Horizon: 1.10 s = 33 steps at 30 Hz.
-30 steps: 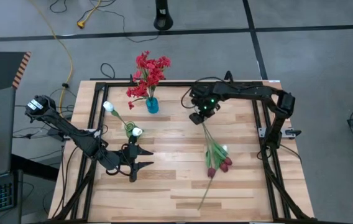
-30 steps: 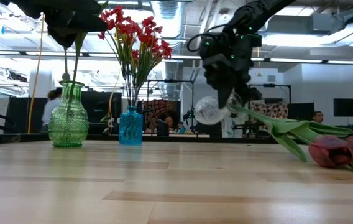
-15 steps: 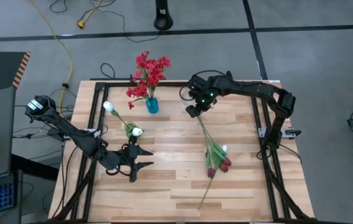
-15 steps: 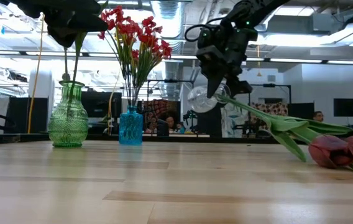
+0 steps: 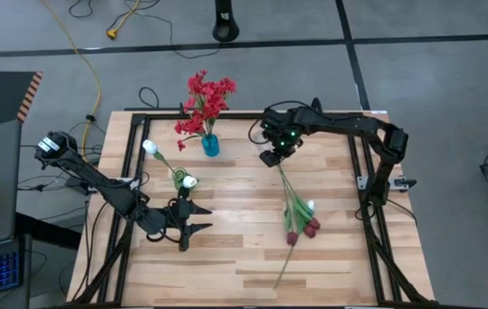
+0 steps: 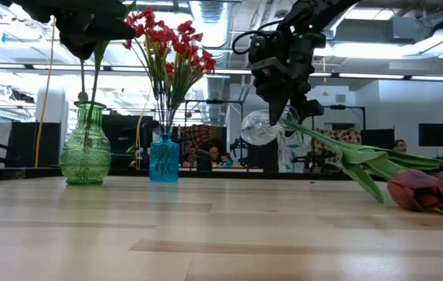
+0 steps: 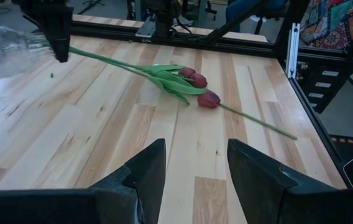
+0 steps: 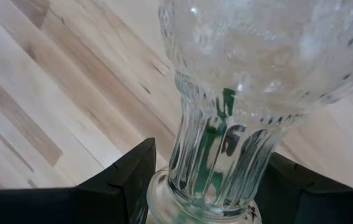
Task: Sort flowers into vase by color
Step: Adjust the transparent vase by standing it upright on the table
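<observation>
Nearest me, I am seeing the left gripper [image 5: 194,220] held high over the near left part of the table [image 5: 227,266], its fingers [image 7: 142,174] standing apart with nothing between them. Just beyond it the green vase [image 6: 86,148] is standing upright, carrying the white tulips [image 5: 151,148].

Right of centre, the maroon tulips [image 5: 300,225] are lying with their blossoms down on the boards while their green stems are sloping up and away toward the far side.

Those stems are running into the neck of a clear glass vase [image 6: 262,126], which the right gripper [image 5: 271,157] is holding off the table, tipped onto its side, with the fingers clamped across the ribbed neck [image 8: 217,158].

At the far edge, left of that, the small blue vase [image 5: 210,144] is standing upright with the red flowers [image 5: 205,101] in it.
</observation>
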Each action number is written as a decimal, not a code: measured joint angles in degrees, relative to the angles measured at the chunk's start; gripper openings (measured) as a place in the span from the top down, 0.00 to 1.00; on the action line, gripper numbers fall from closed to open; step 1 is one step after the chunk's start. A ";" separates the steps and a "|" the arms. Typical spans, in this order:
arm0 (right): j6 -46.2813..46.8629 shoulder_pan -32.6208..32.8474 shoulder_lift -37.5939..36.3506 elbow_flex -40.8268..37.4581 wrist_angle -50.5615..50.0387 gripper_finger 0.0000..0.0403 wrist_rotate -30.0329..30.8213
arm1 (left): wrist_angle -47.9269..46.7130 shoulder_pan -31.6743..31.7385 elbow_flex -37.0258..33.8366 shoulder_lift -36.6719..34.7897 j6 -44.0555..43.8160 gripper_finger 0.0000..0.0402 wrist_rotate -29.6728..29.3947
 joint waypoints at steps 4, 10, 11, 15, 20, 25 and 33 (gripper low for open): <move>-0.07 1.68 0.00 -0.01 -0.92 0.40 1.60 | -0.02 0.00 0.00 0.00 0.00 0.60 0.00; -0.04 4.35 0.80 -0.04 -5.36 0.40 7.48 | -0.02 0.00 -0.01 0.01 0.00 0.60 0.00; -0.02 4.83 0.96 -0.06 -5.75 0.40 7.71 | -0.01 0.00 -0.01 0.01 0.00 0.60 0.00; -0.03 6.94 2.23 -0.01 -6.64 0.40 8.57 | 0.00 0.00 0.00 0.00 0.00 0.60 0.00; -0.02 9.47 5.04 -0.05 -8.71 0.40 8.82 | 0.13 0.00 -0.01 0.00 0.00 0.60 -0.02; -0.02 10.88 7.41 0.05 -10.91 0.40 8.94 | 0.50 0.27 0.01 0.02 2.44 0.60 -0.59; -0.01 10.77 9.34 0.01 -10.87 0.40 8.84 | 8.57 4.19 1.08 4.22 15.73 0.60 1.69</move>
